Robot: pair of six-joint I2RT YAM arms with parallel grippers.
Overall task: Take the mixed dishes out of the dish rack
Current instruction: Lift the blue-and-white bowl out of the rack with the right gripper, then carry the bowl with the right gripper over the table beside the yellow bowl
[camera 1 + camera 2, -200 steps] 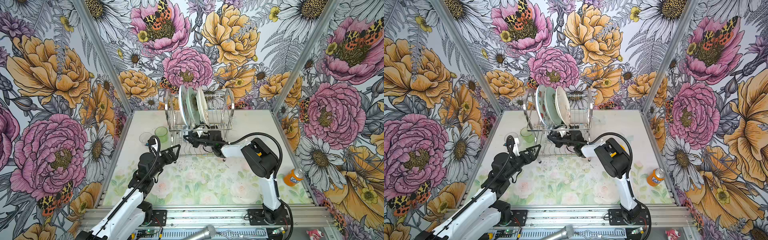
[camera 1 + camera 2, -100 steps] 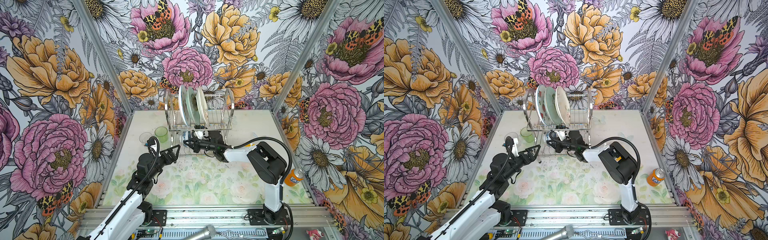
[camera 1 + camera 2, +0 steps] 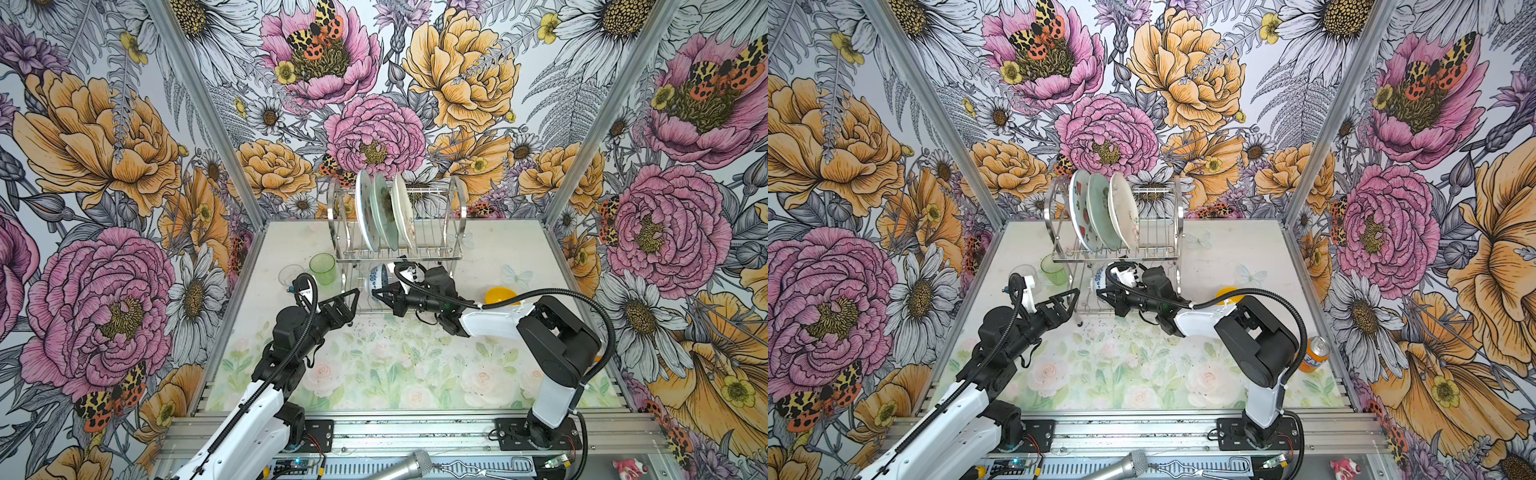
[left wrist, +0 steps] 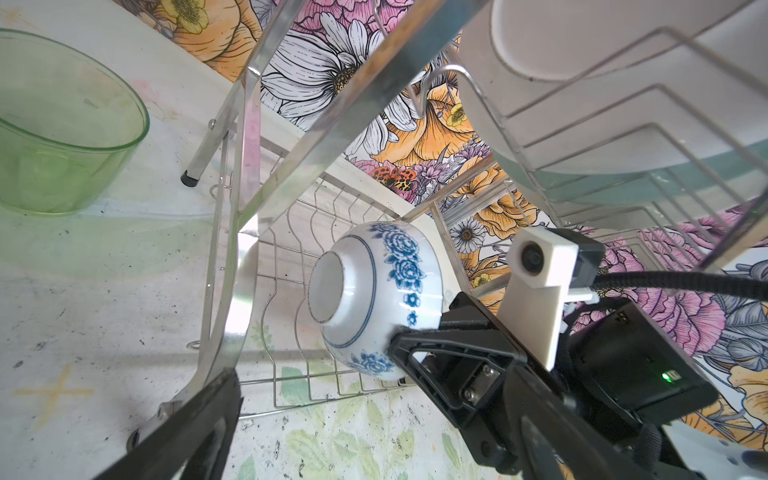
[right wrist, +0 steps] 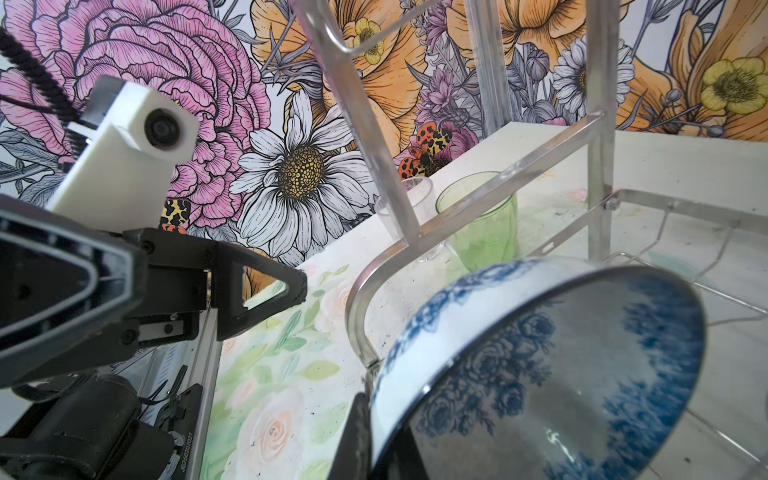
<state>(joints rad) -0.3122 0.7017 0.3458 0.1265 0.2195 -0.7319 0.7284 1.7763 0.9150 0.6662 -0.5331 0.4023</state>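
Note:
The dish rack [image 3: 432,249] stands at the back of the table with three plates upright in its upper tier: watermelon-print [image 3: 365,216], pale green [image 3: 384,212] and cream [image 3: 405,212]. Under them, over the lower tier's wires, the blue-and-white bowl [image 3: 376,278] [image 4: 370,307] [image 5: 540,374] lies tipped on its side. My right gripper [image 3: 380,297] [image 5: 376,440] is shut on its rim. My left gripper [image 3: 347,305] [image 4: 374,432] hangs open and empty just left of the rack's front leg. The green tumbler [image 3: 323,268] and clear glass [image 3: 289,275] stand on the table left of the rack.
A yellow bowl [image 3: 498,296] sits on the table right of the rack, partly behind my right arm. An orange soda can [image 3: 1314,354] stands near the right wall. The rack's arched side frame [image 4: 232,249] rises between my left gripper and the bowl.
My right arm's elbow has swung out to the right while its gripper, still shut on the bowl, has come a little toward the rack's front. The left arm has hardly moved.

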